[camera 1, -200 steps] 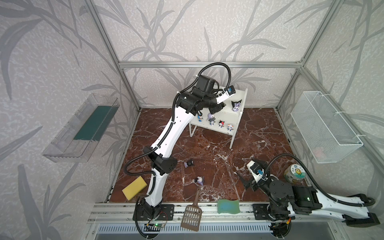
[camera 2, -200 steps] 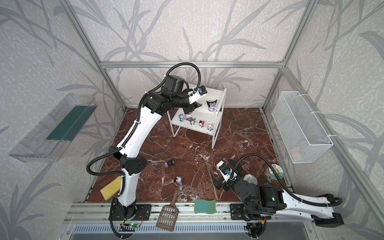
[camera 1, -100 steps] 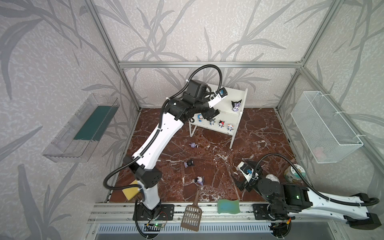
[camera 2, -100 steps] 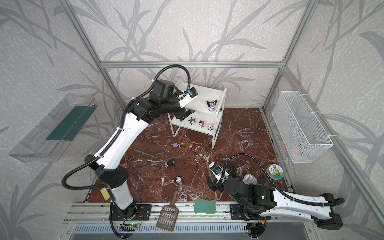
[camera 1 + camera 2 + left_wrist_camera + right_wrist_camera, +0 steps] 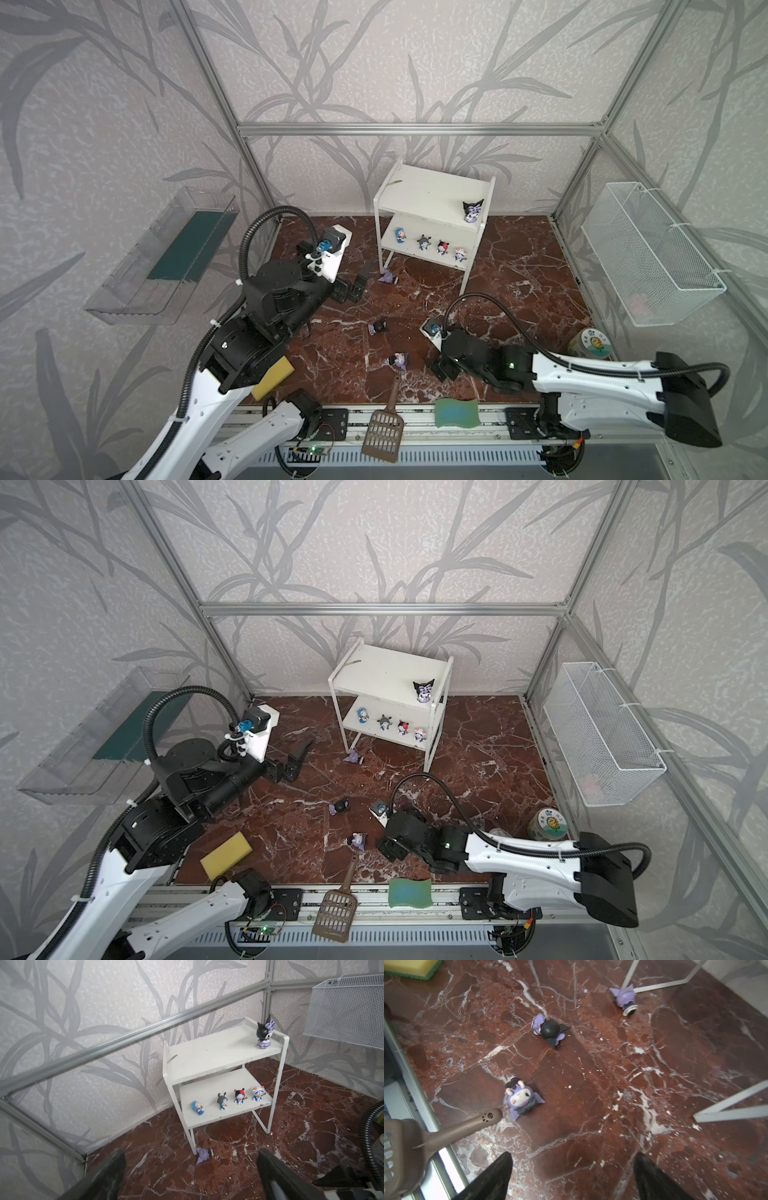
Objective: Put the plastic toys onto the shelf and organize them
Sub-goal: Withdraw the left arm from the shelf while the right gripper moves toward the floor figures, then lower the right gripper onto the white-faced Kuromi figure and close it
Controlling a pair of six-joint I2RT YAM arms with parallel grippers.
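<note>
The white shelf (image 5: 432,197) (image 5: 386,673) (image 5: 216,1053) stands at the back. One purple-black toy (image 5: 472,210) stands on its top board, and several small blue-white toys (image 5: 424,242) (image 5: 240,1096) stand in a row on the lower board. Three purple toys lie on the floor: one against the shelf's front leg (image 5: 387,277) (image 5: 202,1155), a black-headed one (image 5: 377,327) (image 5: 549,1030), and one by the scoop handle (image 5: 398,360) (image 5: 520,1098). My left gripper (image 5: 360,282) (image 5: 191,1153) is open and empty, left of the shelf. My right gripper (image 5: 442,370) (image 5: 573,1155) is open and empty, right of the nearest toy.
A brown scoop (image 5: 384,428) and a green sponge (image 5: 456,411) lie at the front rail, and a yellow sponge (image 5: 272,374) lies front left. A wire basket (image 5: 648,253) hangs on the right wall and a clear tray (image 5: 166,257) on the left. A round tin (image 5: 592,343) stands front right.
My left arm pulled back from the shelf's top board, moved to the left and opened. A purple toy now lies by the shelf leg. My right gripper moved left toward the floor toys.
</note>
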